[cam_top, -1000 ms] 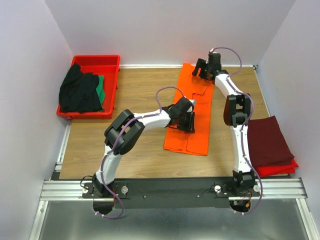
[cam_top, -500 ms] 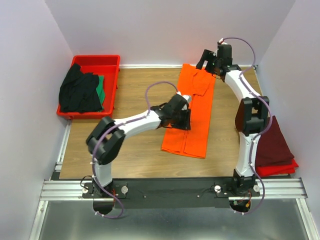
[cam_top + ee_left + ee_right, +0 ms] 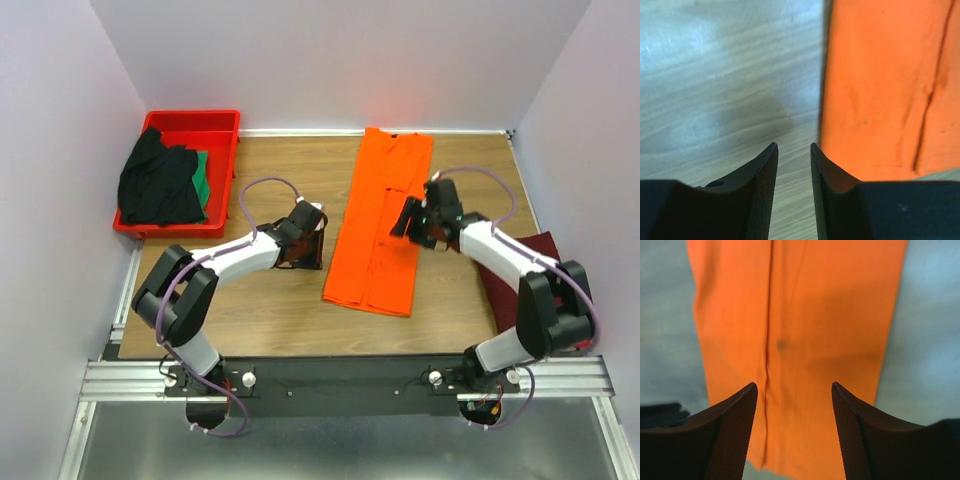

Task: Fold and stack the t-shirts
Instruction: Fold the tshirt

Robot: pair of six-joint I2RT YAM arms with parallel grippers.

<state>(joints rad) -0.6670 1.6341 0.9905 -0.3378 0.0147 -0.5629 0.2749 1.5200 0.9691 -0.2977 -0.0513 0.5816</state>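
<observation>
A: Shows a wooden table (image 3: 270, 300) from above. Down its middle, running far to near as one long folded strip, the orange t-shirt (image 3: 380, 225), flat on the wood.

B: And off to the sides?

A: Far left, a red tray (image 3: 190, 122) carrying the black t-shirt (image 3: 155, 185), heaped over most of the green t-shirt (image 3: 203, 175). Right edge, the maroon t-shirt (image 3: 543, 246), partly hidden under the right arm.

B: Tools?

A: Left gripper (image 3: 316, 243) low over bare wood, just beside the strip's left edge, jaws a little apart, grasping nothing. Right gripper (image 3: 407, 218) above the strip's right half, jaws partly open, likewise released.
</observation>
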